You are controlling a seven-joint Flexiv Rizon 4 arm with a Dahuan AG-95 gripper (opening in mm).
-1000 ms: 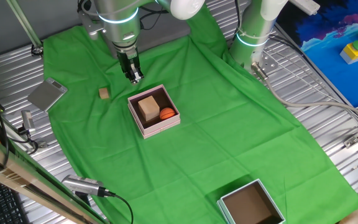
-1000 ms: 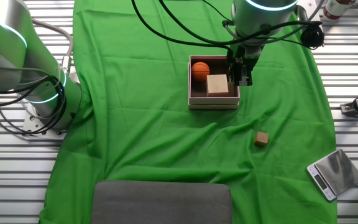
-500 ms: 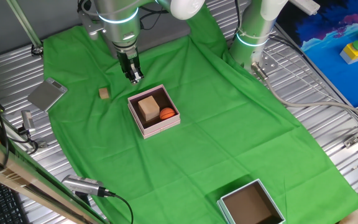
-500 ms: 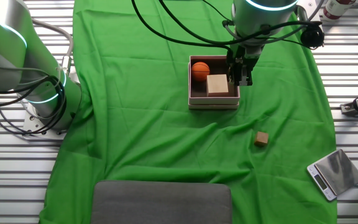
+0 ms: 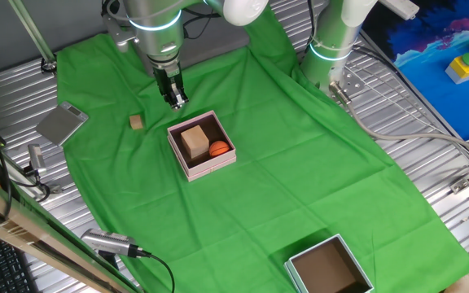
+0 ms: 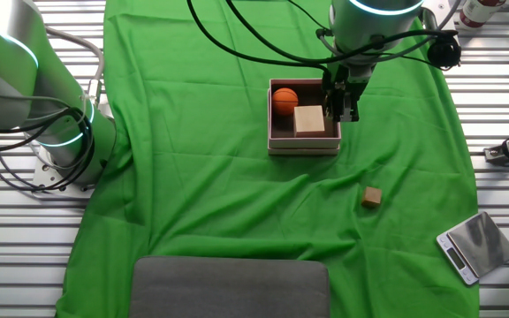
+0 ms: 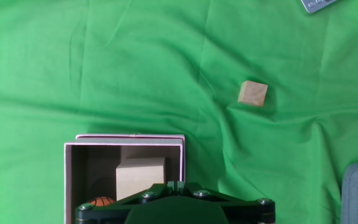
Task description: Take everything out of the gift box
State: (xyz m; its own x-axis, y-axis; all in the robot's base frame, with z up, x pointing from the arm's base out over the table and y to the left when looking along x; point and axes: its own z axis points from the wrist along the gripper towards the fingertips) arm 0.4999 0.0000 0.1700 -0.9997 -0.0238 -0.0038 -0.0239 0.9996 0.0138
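My claw [image 5: 176,102] hangs above the green cloth [image 5: 300,163], just beside the edge of the pink gift box [image 5: 203,146] that faces the small brown block [image 5: 137,121]. Its two fingers are pressed together and hold nothing. The gift box sits on the cloth around the middle of the table. Inside it, the tan wooden cube [image 6: 308,120] and the orange ball [image 6: 284,101] lie side by side. A teal-grey box [image 5: 330,268] stands at the cloth's edge, well apart.

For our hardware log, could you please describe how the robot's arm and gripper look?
The silver-grey cylindrical arm has white rounded joint covers and a glowing cyan ring near the wrist. Black cables loop around it. The small dark two-finger gripper carries slim black fingers.
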